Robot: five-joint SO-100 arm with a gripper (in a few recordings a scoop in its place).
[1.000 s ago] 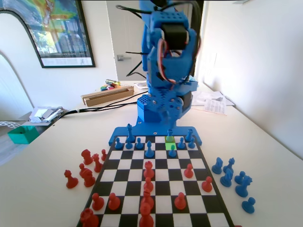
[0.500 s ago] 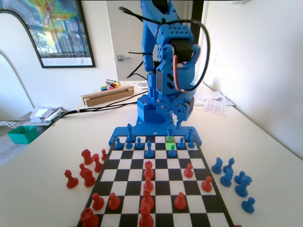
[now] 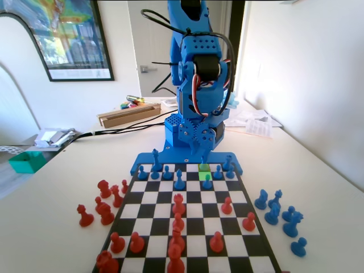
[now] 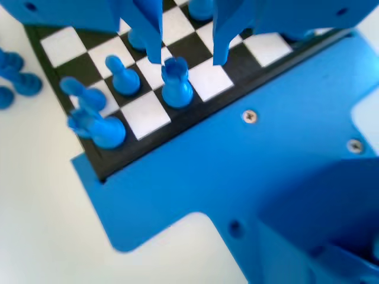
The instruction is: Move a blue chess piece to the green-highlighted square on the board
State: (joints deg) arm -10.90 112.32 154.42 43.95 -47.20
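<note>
The board (image 3: pixel 187 224) lies in front of the blue arm. In the fixed view its green-highlighted square (image 3: pixel 205 170) is in the far rows, right of centre, with a blue chess piece (image 3: pixel 203 161) at its far edge and another (image 3: pixel 207 182) just in front. My gripper (image 3: pixel 200 151) hangs open above that far row. In the wrist view the gripper (image 4: pixel 188 58) has its jaws apart with nothing held. A blue chess piece with a notched top (image 4: pixel 176 83) stands just below them, nearer the left jaw.
Several blue pieces (image 3: pixel 166 171) line the far rows, and more (image 3: pixel 281 216) lie off the board to the right in the fixed view. Red pieces (image 3: pixel 178 224) fill the middle and near squares, with more (image 3: pixel 102 202) off the board to the left. The wrist view has a pawn (image 4: pixel 125 77) and a corner piece (image 4: pixel 98 123).
The gripper has swung down from facing the camera, then moved a little lower over the far row. No piece has moved.
</note>
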